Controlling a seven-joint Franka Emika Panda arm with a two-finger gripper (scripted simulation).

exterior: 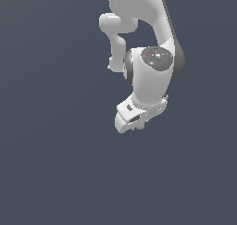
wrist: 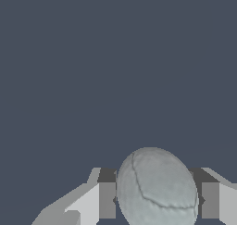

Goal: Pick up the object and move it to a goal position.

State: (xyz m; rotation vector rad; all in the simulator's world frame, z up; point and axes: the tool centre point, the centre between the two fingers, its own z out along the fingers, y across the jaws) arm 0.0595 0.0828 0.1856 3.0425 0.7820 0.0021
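A pale grey-green ball (wrist: 156, 188) fills the space between my two fingers (wrist: 107, 200) in the wrist view; faint dark seam lines run across its surface. My gripper (wrist: 157, 198) is shut on it, one finger against each side. In the exterior view the white arm hangs down from the top, and the gripper (exterior: 139, 125) sits at its lower end. Only a small pale bit of the ball (exterior: 140, 125) peeks out under the hand there. The rest is hidden by the hand.
A plain dark blue-grey surface (exterior: 55, 164) spreads all around the arm in both views. No other object shows.
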